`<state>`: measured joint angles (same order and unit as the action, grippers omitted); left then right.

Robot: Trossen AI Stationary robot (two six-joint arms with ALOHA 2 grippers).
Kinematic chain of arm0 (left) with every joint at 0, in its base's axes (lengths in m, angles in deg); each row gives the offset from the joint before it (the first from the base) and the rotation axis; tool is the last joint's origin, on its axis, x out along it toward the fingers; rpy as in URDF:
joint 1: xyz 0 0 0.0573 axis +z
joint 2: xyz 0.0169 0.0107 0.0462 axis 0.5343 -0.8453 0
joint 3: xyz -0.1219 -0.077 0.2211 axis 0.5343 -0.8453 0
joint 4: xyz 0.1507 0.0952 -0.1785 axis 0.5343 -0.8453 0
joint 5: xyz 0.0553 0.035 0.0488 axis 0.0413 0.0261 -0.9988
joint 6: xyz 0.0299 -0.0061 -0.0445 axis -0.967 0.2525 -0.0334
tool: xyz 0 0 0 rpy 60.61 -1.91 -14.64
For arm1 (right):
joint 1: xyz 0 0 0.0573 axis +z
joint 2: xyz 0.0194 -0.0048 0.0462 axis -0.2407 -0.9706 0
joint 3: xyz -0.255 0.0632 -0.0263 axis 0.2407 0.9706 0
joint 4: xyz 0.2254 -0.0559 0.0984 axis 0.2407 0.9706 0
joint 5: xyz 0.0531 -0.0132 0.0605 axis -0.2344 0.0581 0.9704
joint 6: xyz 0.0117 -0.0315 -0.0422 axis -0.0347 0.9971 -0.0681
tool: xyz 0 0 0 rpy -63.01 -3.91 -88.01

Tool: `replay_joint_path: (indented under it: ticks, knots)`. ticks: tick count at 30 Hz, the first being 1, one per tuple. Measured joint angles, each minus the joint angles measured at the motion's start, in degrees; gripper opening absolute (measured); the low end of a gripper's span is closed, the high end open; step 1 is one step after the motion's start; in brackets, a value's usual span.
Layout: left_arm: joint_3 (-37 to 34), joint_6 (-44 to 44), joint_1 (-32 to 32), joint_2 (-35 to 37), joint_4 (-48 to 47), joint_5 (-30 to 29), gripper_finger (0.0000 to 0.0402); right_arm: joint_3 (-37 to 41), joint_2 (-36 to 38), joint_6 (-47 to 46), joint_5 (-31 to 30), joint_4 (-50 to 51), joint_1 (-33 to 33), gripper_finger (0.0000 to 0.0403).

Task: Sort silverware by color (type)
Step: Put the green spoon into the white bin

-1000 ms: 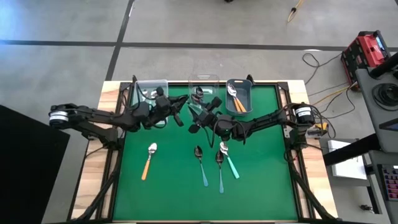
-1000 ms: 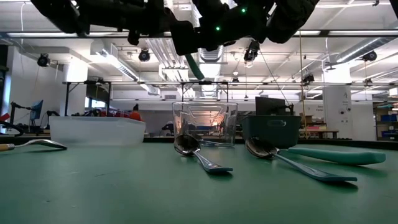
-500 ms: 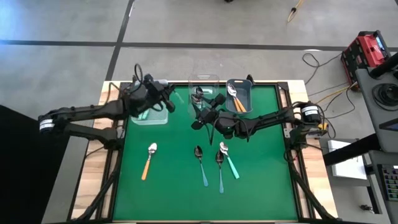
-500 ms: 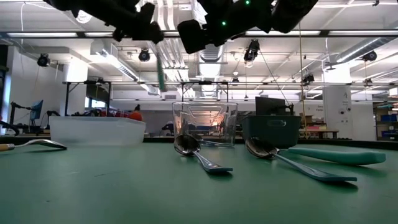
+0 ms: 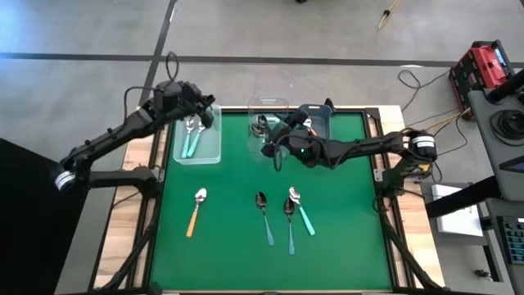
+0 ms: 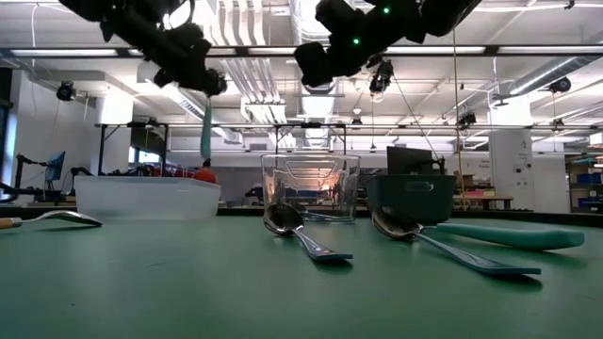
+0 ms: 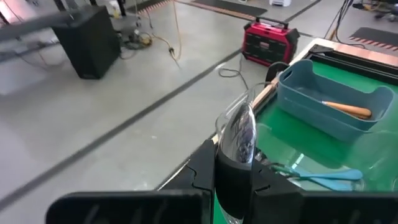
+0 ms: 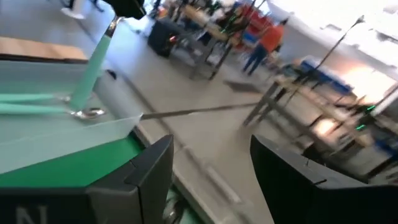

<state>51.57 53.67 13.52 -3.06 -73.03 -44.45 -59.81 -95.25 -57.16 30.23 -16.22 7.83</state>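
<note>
My left gripper [image 5: 201, 115] hangs over the clear left bin [image 5: 214, 156] at the table's far left, shut on a spoon with a mint-teal handle [image 6: 205, 132]. Two mint-handled spoons [image 8: 31, 106] lie in that bin. My right gripper [image 5: 274, 147] stands open beside the clear middle bin [image 5: 278, 102], with nothing between its fingers [image 8: 152, 174]. On the green mat lie an orange-handled spoon [image 5: 196, 210], two blue-handled spoons [image 5: 265, 216] and a mint-handled spoon [image 5: 302, 213]. My left gripper pinches the spoon between its two shut fingers [image 7: 231, 180], at the bowl's narrow end [image 7: 236, 155]. The shiny bowl sticks out past the fingertips. The mint handle [image 8: 92, 65] hangs down below the fingers, clear of the bin under it.
A blue-grey bin [image 5: 327, 131] with orange-handled spoons stands at the far edge, right of the middle bin. The near half of the green mat [image 5: 229, 262] holds only the loose spoons. Wooden borders [image 5: 123, 238] and black frame rails run along both sides.
My left gripper has swung away from my right gripper at the table's middle toward the far left, carrying the mint-handled spoon, and now hangs over the left bin. My right gripper has drawn a little toward the far edge and risen.
</note>
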Motion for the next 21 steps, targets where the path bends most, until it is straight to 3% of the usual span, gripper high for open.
replay_joint_path:
  ticks: [5, 10, 21]
  knots:
    - [-0.2, -0.2, 8.3, -2.0, 0.0, 9.8, 0.0002, 0.0, 4.0, -9.1, 15.1, 9.8, -4.4, 0.0205]
    - [-0.2, -1.1, 12.3, -4.9, 0.0, 13.6, 0.0002, 0.0, 5.5, -13.1, 27.4, 13.3, -8.2, 0.0205]
    - [-0.3, -2.2, 15.4, -10.6, -0.3, 13.6, 0.0002, 0.1, 5.5, -13.3, 29.5, 13.6, -9.1, 0.0205]
